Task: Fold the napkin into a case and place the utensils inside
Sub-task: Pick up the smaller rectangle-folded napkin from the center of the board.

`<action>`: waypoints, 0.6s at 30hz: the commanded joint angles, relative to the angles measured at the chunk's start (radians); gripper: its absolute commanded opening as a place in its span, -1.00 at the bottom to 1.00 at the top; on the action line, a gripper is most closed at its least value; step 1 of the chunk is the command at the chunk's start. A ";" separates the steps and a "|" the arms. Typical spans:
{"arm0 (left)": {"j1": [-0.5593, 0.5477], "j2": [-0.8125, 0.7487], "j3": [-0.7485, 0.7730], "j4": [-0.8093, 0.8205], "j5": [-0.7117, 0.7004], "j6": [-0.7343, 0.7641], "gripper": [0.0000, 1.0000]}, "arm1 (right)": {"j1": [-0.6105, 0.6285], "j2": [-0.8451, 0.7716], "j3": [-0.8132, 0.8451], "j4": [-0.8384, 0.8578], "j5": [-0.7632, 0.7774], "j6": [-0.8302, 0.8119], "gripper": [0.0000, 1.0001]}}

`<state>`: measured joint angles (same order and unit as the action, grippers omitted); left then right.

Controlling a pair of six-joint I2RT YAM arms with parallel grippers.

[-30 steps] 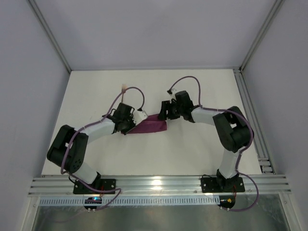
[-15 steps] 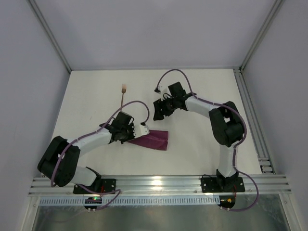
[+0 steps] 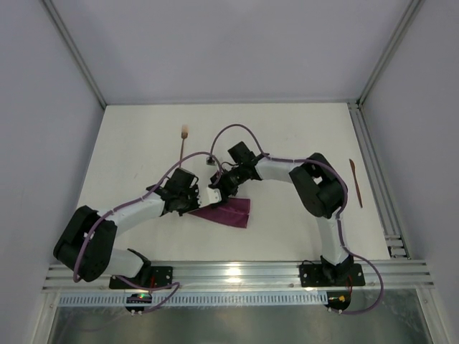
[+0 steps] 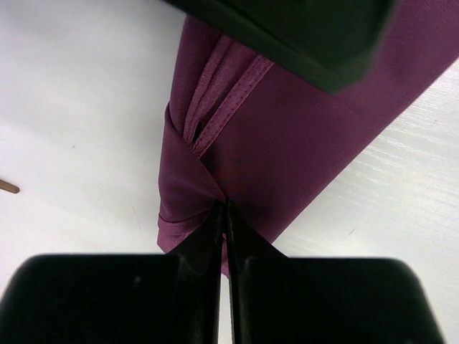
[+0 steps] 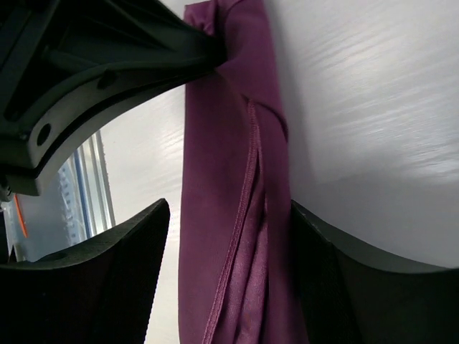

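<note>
The left claw [image 4: 224,215] fills the bottom of the view. Its two black fingers [image 4: 204,247] are pressed together with only a thin slit between them, and a pinch of the purple napkin [image 4: 301,136] is caught at their tips. The napkin lies folded into a long, narrow band that runs diagonally from the claw up to the right. Stitched hems [image 4: 229,79] and a few layered folds show along its left side. It rests on the white desk [image 4: 79,107]. A dark, blurred block [image 4: 308,36] covers the napkin's upper end. At the left edge a small brown tip [image 4: 7,186] lies on the desk, well apart from the napkin.
</note>
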<state>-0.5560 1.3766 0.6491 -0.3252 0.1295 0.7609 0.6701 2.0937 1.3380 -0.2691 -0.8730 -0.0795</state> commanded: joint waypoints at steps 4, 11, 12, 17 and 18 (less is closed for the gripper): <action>-0.002 0.007 -0.026 -0.017 0.038 -0.107 -1.00 | 0.031 0.002 -0.172 0.137 0.046 0.147 0.35; -0.002 0.007 0.000 0.003 0.032 -0.201 -1.00 | 0.069 -0.004 -0.215 0.228 0.196 0.262 0.13; -0.002 0.004 0.000 0.006 0.038 -0.210 -1.00 | 0.069 -0.001 -0.229 0.241 0.210 0.280 0.09; -0.001 -0.010 -0.003 0.009 0.061 -0.241 -1.00 | 0.071 0.020 -0.272 0.347 0.238 0.391 -0.24; 0.001 -0.014 -0.003 0.012 0.059 -0.241 -1.00 | 0.071 0.022 -0.287 0.373 0.242 0.405 -0.31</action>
<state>-0.5549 1.3743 0.6495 -0.3031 0.1322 0.5735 0.7254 2.0506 1.1210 0.1070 -0.7982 0.2653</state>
